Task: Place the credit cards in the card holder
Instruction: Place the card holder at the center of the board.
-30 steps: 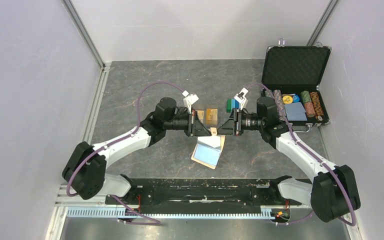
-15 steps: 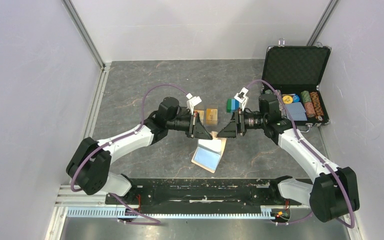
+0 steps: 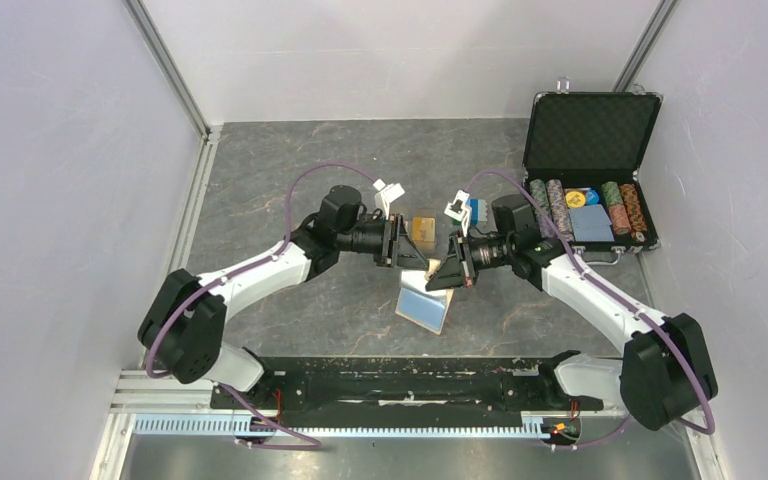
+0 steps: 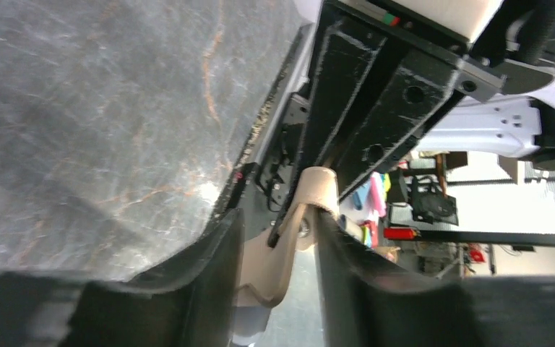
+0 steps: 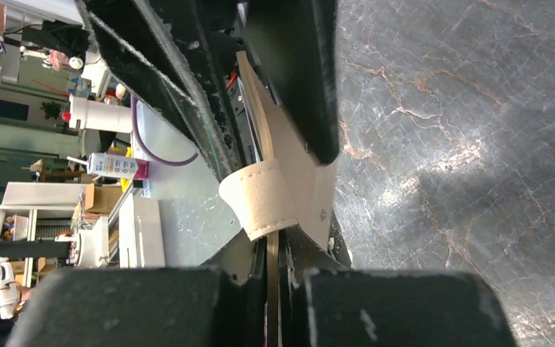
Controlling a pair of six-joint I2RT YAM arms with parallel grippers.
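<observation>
Hanging open between the two arms, the tan card holder [image 3: 424, 303] shows its light-blue lining, tilted down toward the grey marbled surface [image 3: 260, 180]. The right end effector [image 3: 448, 274] is clenched on the holder's thin upper edge. The left end effector [image 3: 410, 260] is released, its fingers [image 4: 217, 267] standing apart on either side of the snap tab [image 4: 311, 206]. One orange-gold credit card [image 3: 422, 228] lies on the surface just behind them. An open black chip case [image 3: 590, 140] sits well apart at right.
</observation>
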